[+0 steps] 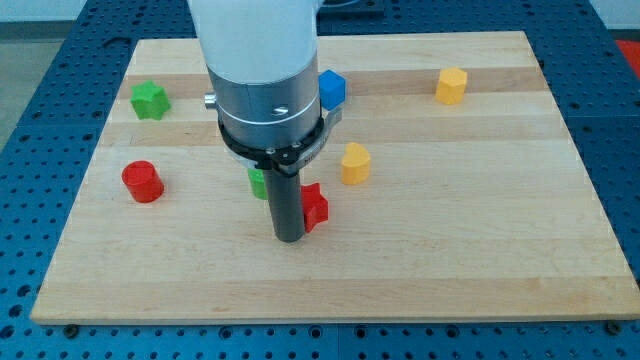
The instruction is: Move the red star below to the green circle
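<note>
The red star point(316, 206) lies near the board's middle, partly hidden by my rod. The green circle point(257, 183) sits just to its left and slightly higher, mostly hidden behind the rod and arm body. My tip point(289, 238) rests on the board at the red star's lower left edge, touching or nearly touching it, and just below the green circle.
A green star point(150, 100) is at the upper left, a red cylinder point(142, 181) at the left. A blue block point(332, 88) peeks out beside the arm. A yellow block point(355, 163) is right of centre, another yellow block point(452, 85) upper right. The wooden board point(480, 260) has edges all round.
</note>
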